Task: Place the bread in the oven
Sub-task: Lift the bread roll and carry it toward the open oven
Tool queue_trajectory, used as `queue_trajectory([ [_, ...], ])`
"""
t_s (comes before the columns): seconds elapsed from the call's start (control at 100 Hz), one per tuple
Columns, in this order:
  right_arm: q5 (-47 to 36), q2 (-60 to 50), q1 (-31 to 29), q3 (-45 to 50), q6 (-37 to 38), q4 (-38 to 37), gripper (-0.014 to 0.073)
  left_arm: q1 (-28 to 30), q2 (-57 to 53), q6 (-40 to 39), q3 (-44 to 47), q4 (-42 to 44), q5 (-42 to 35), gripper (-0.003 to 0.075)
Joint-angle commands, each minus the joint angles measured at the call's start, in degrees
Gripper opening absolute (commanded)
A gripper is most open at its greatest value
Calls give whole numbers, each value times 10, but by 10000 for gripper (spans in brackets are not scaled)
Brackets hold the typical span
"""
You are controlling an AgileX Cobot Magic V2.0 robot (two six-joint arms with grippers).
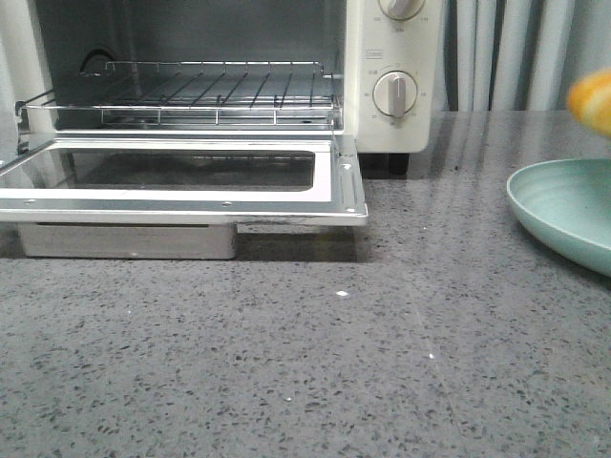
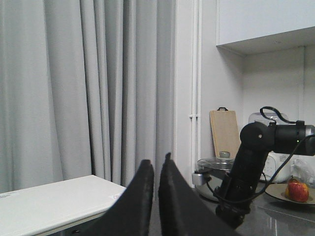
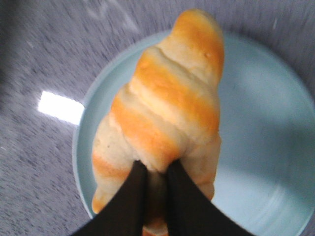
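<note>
Here one TOSHIBA-style toaster oven stands with its glass door dropped flat and one wire rack inside. One pale green plate lies well right of it. One striped bread is pinched in the right gripper above that plate, while the left gripper is pressed together, holding nothing.

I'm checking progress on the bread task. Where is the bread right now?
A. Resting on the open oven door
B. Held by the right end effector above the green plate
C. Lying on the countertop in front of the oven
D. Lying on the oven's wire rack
B: in the right wrist view the right end effector pinches the bread over the plate, while the oven rack is bare.
</note>
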Motion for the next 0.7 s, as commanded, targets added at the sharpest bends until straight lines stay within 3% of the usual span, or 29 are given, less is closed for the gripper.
queue_trajectory([
  [0.0, 34, -15, 24, -71, -5, 14, -36, -3, 6, -3, -19, -16, 13, -20],
  [0.23, 42, -15, 145, -186, -32, 18, -36, -3, 6, -3, -19, -16, 13, -20],
  [0.42, 42, -11, 255, -217, -55, 15, -36, -3, 6, -3, -19, -16, 13, -20],
  [0.69, 42, 35, 279, -220, -94, 7, -36, -3, 6, -3, -19, -16, 13, -20],
])
